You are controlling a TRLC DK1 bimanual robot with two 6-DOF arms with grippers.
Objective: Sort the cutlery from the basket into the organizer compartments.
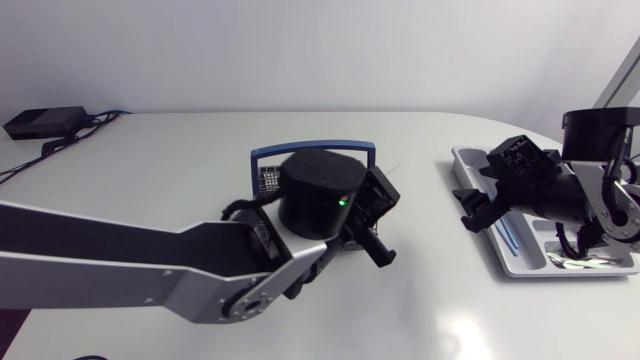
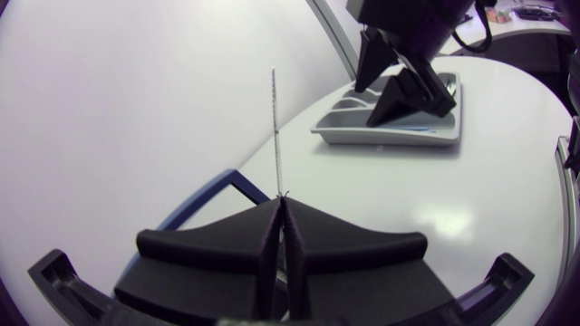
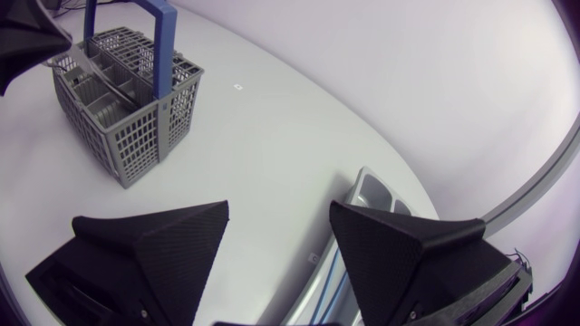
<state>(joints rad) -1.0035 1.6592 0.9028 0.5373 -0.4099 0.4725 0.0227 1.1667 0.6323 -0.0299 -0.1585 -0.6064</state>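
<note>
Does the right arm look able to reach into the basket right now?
Probably not: the left arm hangs right above the basket, the left tool shut on a knife, blocking the way in from above. The right tool is open over the organizer.

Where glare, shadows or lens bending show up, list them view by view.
Head view: one glare patch on the table, no hard shadows. Left wrist view: glare near the organizer; table edge bows; the knife in the left gripper stands out against the pale background. Right wrist view: even light, faint shadow under the basket; table edge curves ahead of the right gripper.
</note>
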